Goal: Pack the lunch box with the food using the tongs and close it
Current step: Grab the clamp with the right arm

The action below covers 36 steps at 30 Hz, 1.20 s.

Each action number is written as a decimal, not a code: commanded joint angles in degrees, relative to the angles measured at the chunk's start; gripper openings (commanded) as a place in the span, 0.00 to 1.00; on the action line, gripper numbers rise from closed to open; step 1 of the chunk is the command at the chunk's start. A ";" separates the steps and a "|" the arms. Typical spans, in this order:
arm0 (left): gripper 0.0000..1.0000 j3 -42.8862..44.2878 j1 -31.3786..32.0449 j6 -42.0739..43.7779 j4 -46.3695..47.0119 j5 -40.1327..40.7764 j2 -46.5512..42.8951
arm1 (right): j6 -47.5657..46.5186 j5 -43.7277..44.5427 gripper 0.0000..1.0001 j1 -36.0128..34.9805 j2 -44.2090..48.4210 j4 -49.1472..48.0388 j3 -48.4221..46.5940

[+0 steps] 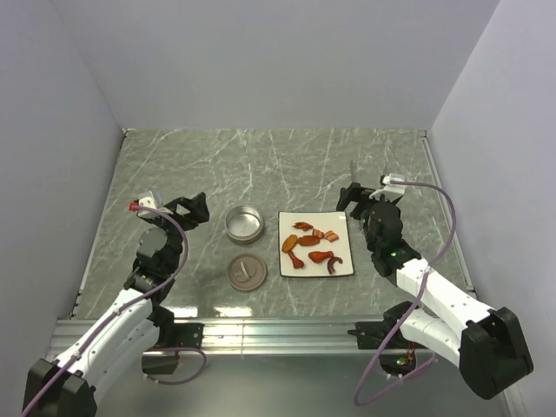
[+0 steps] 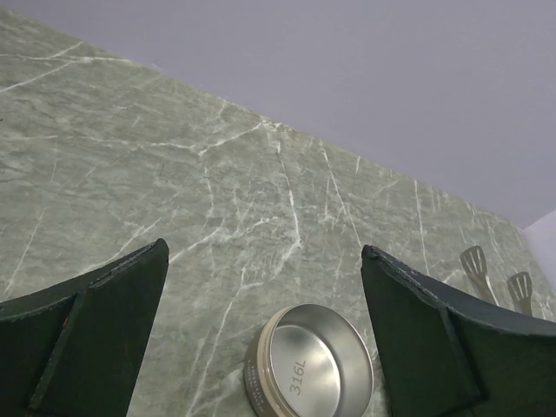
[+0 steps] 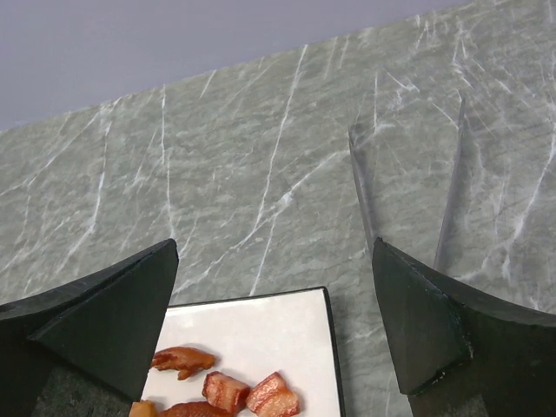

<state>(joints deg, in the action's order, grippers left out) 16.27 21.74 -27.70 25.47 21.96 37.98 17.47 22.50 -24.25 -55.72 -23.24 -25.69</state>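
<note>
Overhead view, left side: left gripper (image 2: pixel 265 254) hangs over bare tabletop (image 1: pixel 217 165), its two dark matte fingers spread wide with nothing between them; the tabletop is grey-green stone-look, smooth, with white veins.

Centre-left: lunch box (image 1: pixel 243 222), one round shallow tin of brushed silver metal, open and empty, a stamp on its inner floor; it lies just right of the left gripper, not touching; directly below it in the frame lies its lid (image 1: pixel 246 271), one flat brownish-grey disc with a small centre handle, apart from the tin.

Centre-right: one white square plate (image 1: pixel 313 271), glossy, just beside tin and lid; the food (image 1: pixel 309 241) is scattered on it, about eight small pieces, orange-brown and dark reddish, some curved, some chunky; exact count unsure.

Right: right gripper (image 3: pixel 276 252) hovers at the plate's upper right corner, fingers far apart and holding nothing; beyond it lie the tongs (image 3: pixel 360 187), one pair, two thin grey metal arms splayed on the tabletop; the joined end is hidden.

Edges: pale walls (image 1: pixel 261 61) close the left, top and right of the frame; the upper half of the tabletop is mostly open room, with the tongs at its right.
</note>
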 commanded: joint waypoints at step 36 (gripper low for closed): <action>0.99 0.69 0.15 -0.95 1.86 -3.58 2.19 | 12.14 4.75 1.00 5.17 -15.19 27.28 -15.88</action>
<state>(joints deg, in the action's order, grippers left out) 16.27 21.74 -28.23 25.17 20.53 39.62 27.46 28.82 -21.12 -69.14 -1.80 -38.59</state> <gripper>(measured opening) 0.995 0.996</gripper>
